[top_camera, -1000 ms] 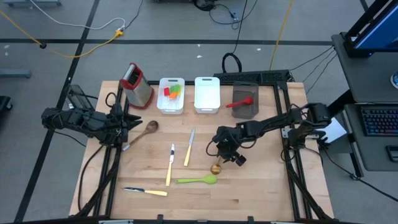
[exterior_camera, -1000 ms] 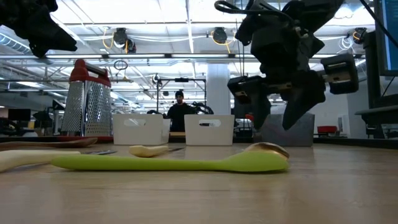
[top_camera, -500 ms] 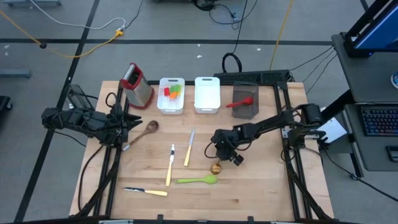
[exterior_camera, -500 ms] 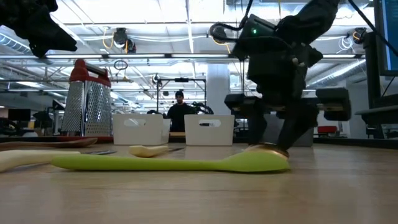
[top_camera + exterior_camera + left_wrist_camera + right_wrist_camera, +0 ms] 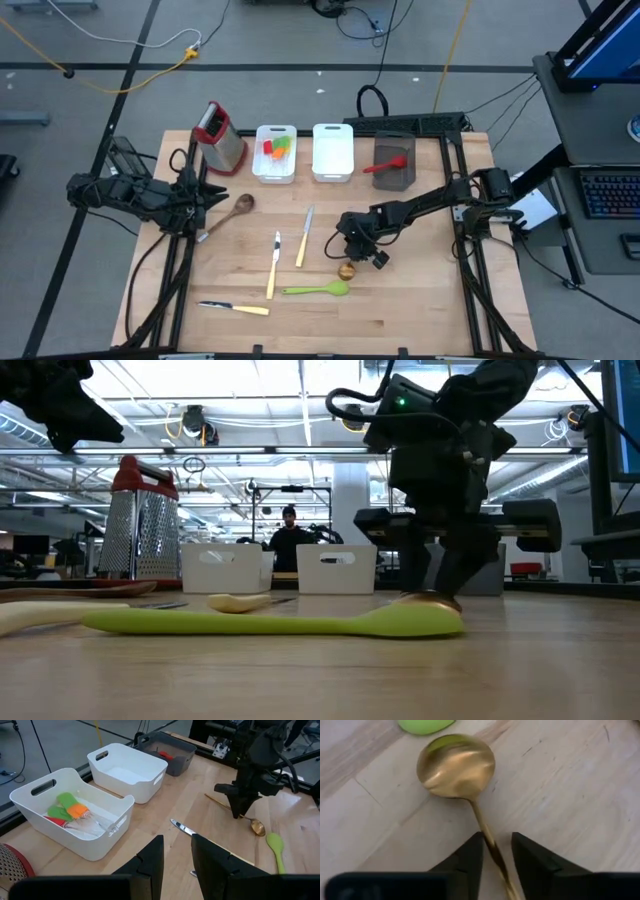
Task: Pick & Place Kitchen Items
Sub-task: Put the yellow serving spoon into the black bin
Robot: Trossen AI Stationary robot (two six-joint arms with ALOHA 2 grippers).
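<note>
A gold metal spoon (image 5: 346, 270) lies on the wooden table, its bowl next to the bowl of a long green spoon (image 5: 318, 290). My right gripper (image 5: 362, 255) stands over the gold spoon's handle, fingers down at the table top, closing on it. It also shows in the low view (image 5: 450, 588) and the left wrist view (image 5: 239, 812). My left gripper (image 5: 203, 196) waits partly open and empty over the table's left edge, beside a wooden spoon (image 5: 232, 212). My right gripper has the gold spoon's thin handle (image 5: 491, 845), not yet pinched, between its two fingers, a short way behind the bowl (image 5: 456, 766). The fingers come from above, pointing down, and lie across the handle. The spoon lies flat on the table.
Cream-handled knives lie at mid-table (image 5: 305, 236), (image 5: 273, 262) and near the front left (image 5: 235, 307). At the back stand a steel grater (image 5: 220, 138), a white bin (image 5: 258, 160) with coloured spatulas, a second white bin (image 5: 333, 150) and a dark bin (image 5: 393, 175) with a red utensil.
My right gripper has come down onto the gold spoon's handle, shifting a little toward the table's left edge. Its fingers, further apart a second ago, are closing on the handle. The spoon has stayed in place.
</note>
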